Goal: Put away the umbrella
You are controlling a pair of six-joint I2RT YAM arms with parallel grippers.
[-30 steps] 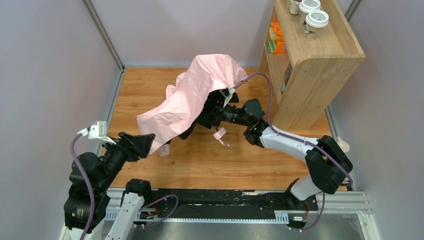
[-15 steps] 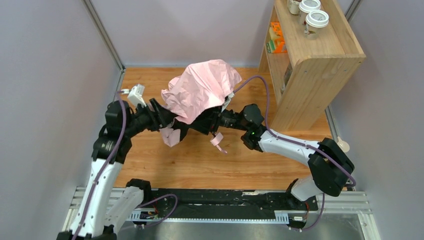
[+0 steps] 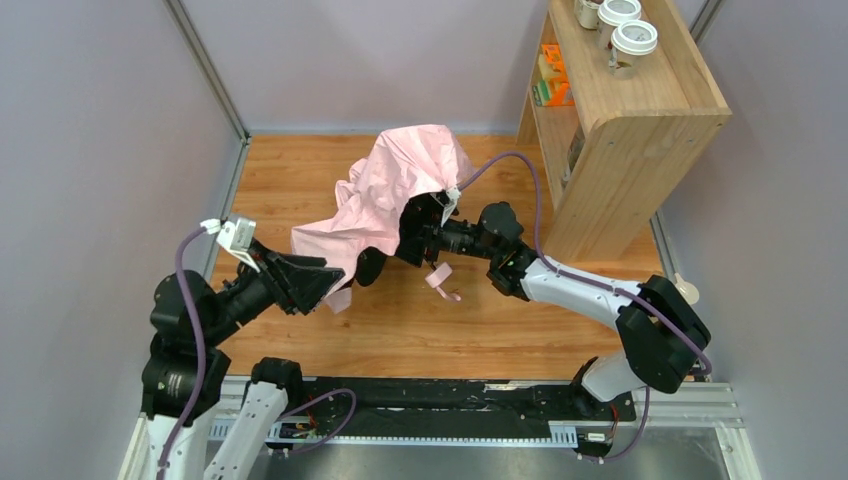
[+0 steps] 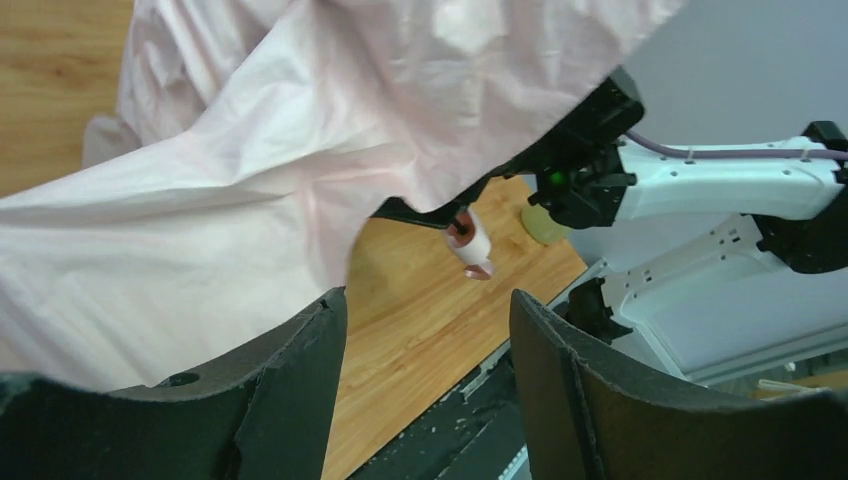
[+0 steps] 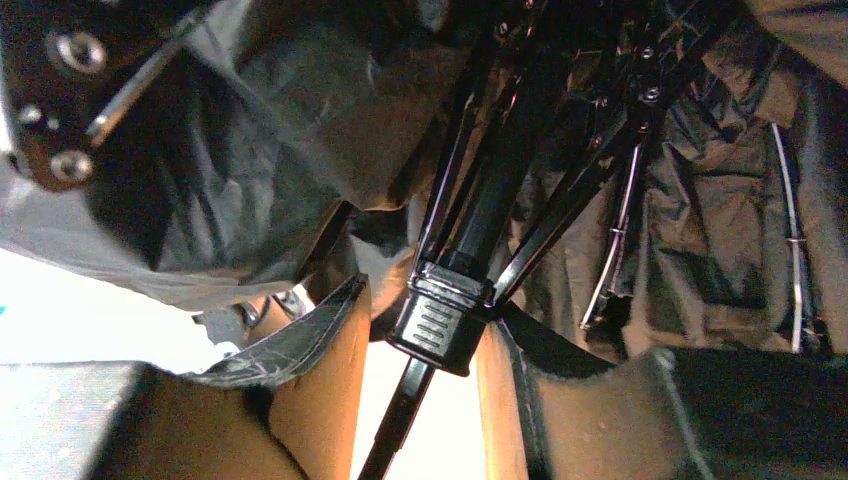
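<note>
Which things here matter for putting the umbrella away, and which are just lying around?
Job: umbrella; its wrist loop; right gripper, clamped on its shaft; left gripper, open beside it.
Lying about: wooden shelf; lidded jars on top; orange items inside.

I count one pale pink fabric folding umbrella [image 3: 400,180]. There are two white and black robot arms, left [image 3: 178,345] and right [image 3: 575,283], each with one purple cable [image 3: 510,160]. At the far right corner of the counter [image 3: 420,325] stands one light wooden shelf unit [image 3: 640,120], and on its top are three white-lidded clear jars [image 3: 634,38].
</note>
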